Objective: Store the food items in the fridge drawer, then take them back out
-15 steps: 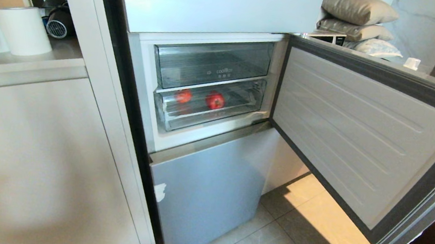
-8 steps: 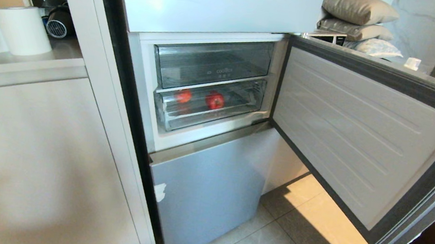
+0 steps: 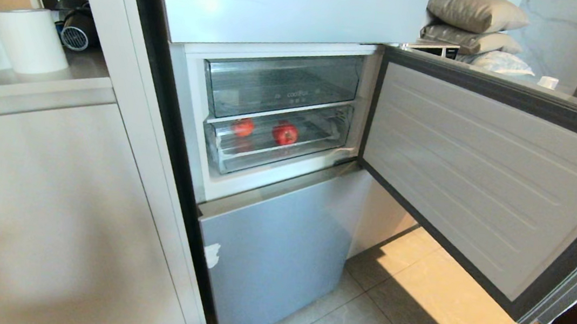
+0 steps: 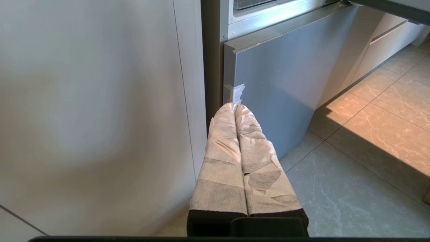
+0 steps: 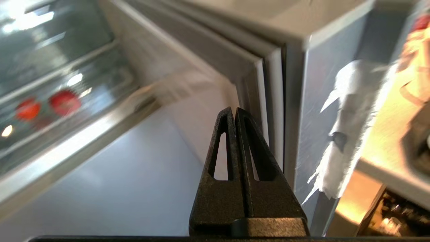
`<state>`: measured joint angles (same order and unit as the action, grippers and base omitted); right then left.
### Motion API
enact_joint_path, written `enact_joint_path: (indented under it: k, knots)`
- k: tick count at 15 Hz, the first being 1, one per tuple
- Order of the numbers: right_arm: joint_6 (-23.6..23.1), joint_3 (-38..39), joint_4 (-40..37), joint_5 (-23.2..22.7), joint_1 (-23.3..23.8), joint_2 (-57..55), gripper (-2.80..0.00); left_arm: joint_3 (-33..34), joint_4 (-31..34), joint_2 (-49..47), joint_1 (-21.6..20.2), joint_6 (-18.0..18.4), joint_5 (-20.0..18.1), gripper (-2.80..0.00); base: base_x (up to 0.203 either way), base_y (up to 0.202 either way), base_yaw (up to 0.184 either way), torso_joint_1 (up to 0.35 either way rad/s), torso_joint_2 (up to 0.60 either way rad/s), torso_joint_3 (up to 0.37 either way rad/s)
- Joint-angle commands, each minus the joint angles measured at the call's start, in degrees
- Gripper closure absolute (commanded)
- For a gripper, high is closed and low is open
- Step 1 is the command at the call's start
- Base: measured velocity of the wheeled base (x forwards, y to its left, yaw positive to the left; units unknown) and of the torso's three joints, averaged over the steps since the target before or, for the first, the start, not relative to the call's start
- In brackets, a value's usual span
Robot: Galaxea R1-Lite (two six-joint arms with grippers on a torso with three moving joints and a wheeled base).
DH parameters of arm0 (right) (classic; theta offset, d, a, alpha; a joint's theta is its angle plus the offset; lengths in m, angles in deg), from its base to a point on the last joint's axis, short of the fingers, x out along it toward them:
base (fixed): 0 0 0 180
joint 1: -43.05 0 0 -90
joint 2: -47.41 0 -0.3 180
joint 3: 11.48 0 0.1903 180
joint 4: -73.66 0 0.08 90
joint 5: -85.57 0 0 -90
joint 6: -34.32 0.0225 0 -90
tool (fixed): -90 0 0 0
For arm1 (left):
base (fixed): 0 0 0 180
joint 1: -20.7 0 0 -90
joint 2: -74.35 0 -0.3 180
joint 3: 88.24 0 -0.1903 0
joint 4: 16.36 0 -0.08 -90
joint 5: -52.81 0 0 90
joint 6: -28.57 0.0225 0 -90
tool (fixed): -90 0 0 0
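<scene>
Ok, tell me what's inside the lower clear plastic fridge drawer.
Two glossy red fruits sit side by side in the lower clear plastic fridge drawer, which is pushed in. Its rear floor is hidden behind glare and the shelf above.

Counts at the open fridge

Two red food items (image 3: 285, 133) (image 3: 243, 127) sit in one fridge drawer (image 3: 279, 147), far beyond the right claw (image 5: 235, 111); two clear drawers, three pillows (image 3: 474, 12), one paper roll (image 3: 30, 40), two claws, left claw (image 4: 235, 107).
</scene>
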<state>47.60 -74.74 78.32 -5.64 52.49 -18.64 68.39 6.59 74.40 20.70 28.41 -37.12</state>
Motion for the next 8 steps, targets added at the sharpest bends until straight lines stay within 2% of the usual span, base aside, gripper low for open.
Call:
enact_joint_path:
  k: [1, 4, 7, 8]
  knots:
    - [0.0, -0.7, 1.3, 0.1, 1.9, -1.3, 0.00, 0.1, 0.0, 0.0, 0.0, 0.0, 0.0, 0.00, 0.000, 0.000, 0.000, 0.000, 0.00, 0.000]
    - [0.2, -3.8, 2.2, 1.1, 2.2, -3.8, 0.00, 0.1, 0.0, 0.0, 0.0, 0.0, 0.0, 0.00, 0.000, 0.000, 0.000, 0.000, 0.00, 0.000]
    - [0.2, -6.9, 1.8, -4.2, -4.0, -7.3, 0.00, 0.1, 0.0, 0.0, 0.0, 0.0, 0.0, 0.00, 0.000, 0.000, 0.000, 0.000, 0.00, 0.000]
    - [0.2, -6.6, 1.9, -4.6, -5.5, -9.0, 0.00, 0.1, 0.0, 0.0, 0.0, 0.0, 0.0, 0.00, 0.000, 0.000, 0.000, 0.000, 0.00, 0.000]
